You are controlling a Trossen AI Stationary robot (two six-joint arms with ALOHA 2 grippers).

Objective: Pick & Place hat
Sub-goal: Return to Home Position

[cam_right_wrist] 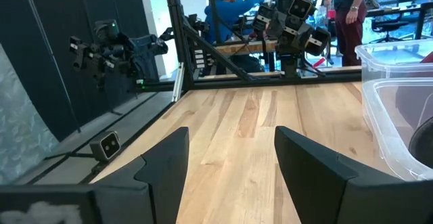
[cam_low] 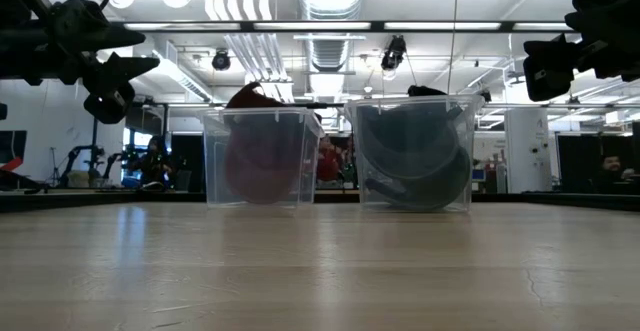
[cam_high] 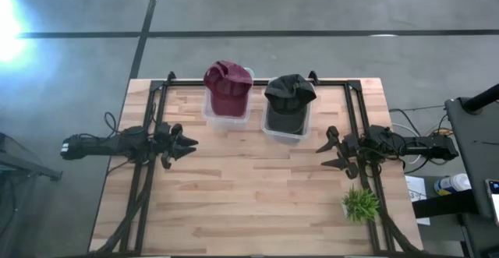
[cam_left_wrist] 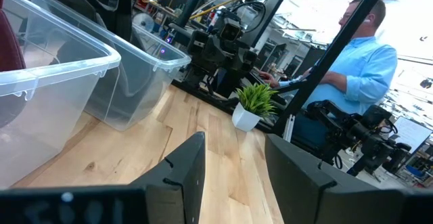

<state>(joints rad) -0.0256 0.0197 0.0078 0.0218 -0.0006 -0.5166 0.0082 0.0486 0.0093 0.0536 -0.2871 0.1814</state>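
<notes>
Red cap (cam_high: 228, 86), gray cap (cam_high: 289, 93) binned, well apart from left tool (cam_high: 189, 145), right tool (cam_high: 323, 153); both spread.

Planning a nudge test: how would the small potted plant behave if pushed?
Probably light: the potted plant is small, with thin leaves. Its leafy top spreads wider than its white pot, so it may tip rather than slide.

Overhead, level, two wrist views, sharing table (cam_high: 257, 196)
</notes>
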